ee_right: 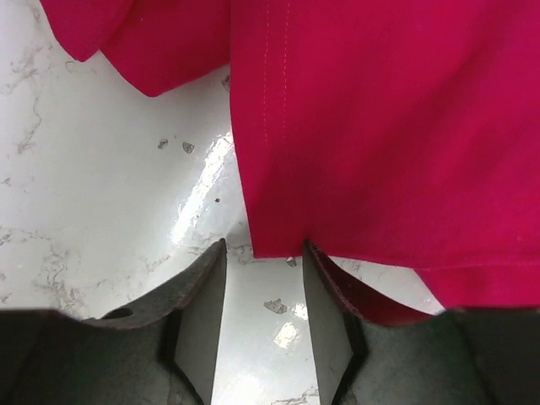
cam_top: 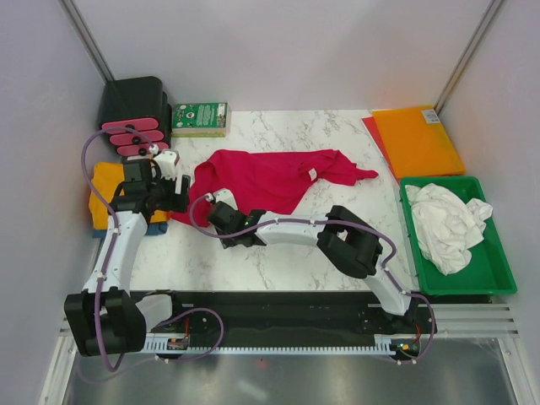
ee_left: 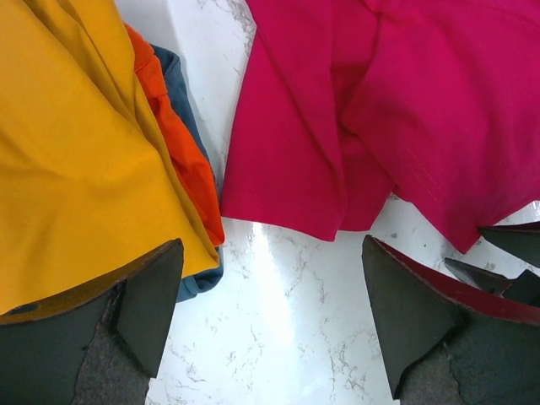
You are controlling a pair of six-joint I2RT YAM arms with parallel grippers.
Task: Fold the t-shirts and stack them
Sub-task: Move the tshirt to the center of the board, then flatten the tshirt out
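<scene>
Hem of red shirt sits at my right gripper tips, shirt lying left-right, left gripper beside its end, open and empty, right one closing.

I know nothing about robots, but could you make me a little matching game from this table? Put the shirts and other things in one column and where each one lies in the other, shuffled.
Things:
1. red t-shirt
2. white t-shirt
3. yellow t-shirt
4. orange sheet

Places:
A. bunched up inside the green tray
B. lying flat at the far right corner
C. spread out, crumpled, in the middle of the table
D. lying at the table's left edge

Pairs: 1-C, 2-A, 3-D, 4-B
</scene>
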